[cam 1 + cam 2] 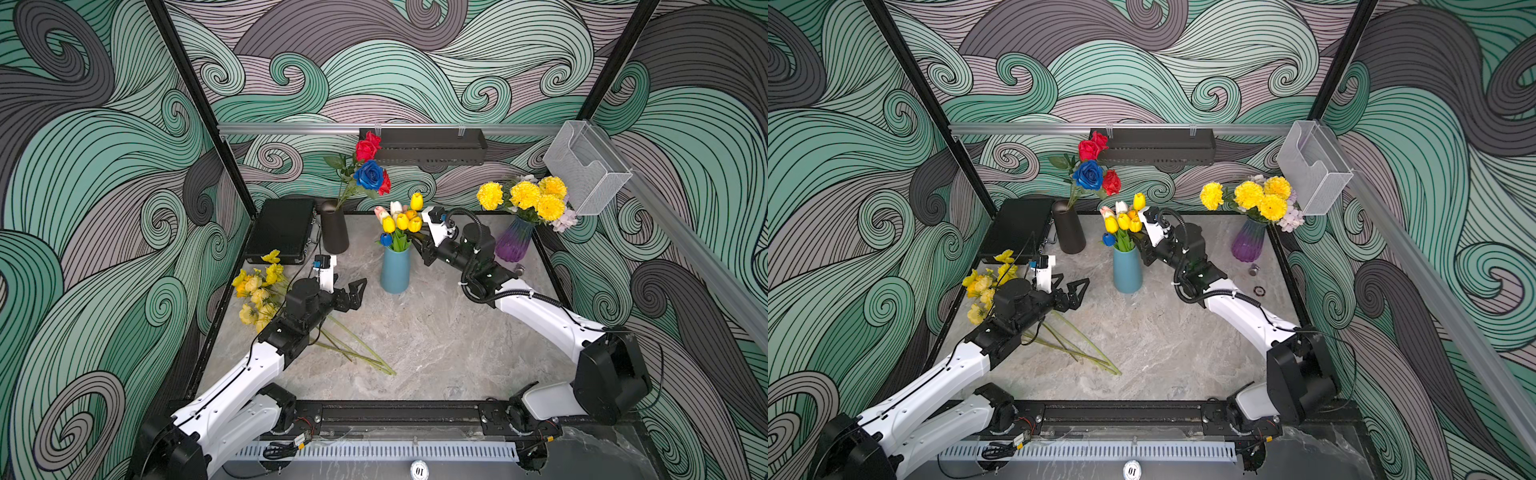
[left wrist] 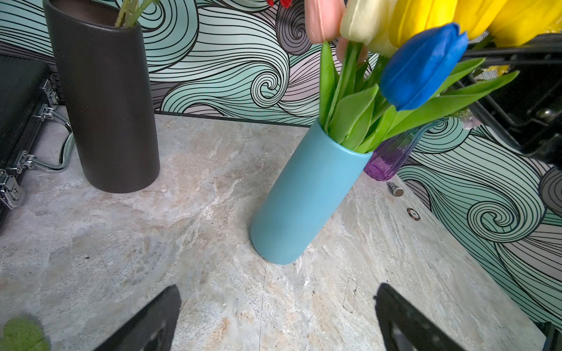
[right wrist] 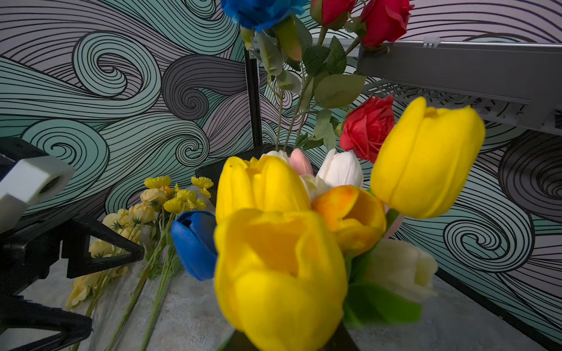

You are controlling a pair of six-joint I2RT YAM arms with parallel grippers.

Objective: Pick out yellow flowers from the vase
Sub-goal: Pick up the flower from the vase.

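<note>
A light blue vase (image 1: 395,270) (image 2: 304,197) stands mid-table holding tulips: several yellow flowers (image 1: 402,222), plus blue, white and pink ones. My right gripper (image 1: 415,239) (image 1: 1140,241) reaches into the bunch from the right. In the right wrist view its dark fingers close in just under a yellow tulip head (image 3: 279,273), which hides the tips. My left gripper (image 1: 359,297) (image 2: 276,304) hovers open and empty left of the vase, well above the table. More yellow flowers (image 1: 257,286) (image 3: 152,197) lie on the table at the left, under the left arm.
A purple vase (image 1: 515,245) at the back right holds yellow pompom blooms (image 1: 525,195) and pale ones. A black vase (image 1: 334,228) with red and blue roses and a black case (image 1: 282,228) stand at the back left. A small cylinder (image 1: 1253,270) and ring (image 1: 1259,290) lie near the right edge.
</note>
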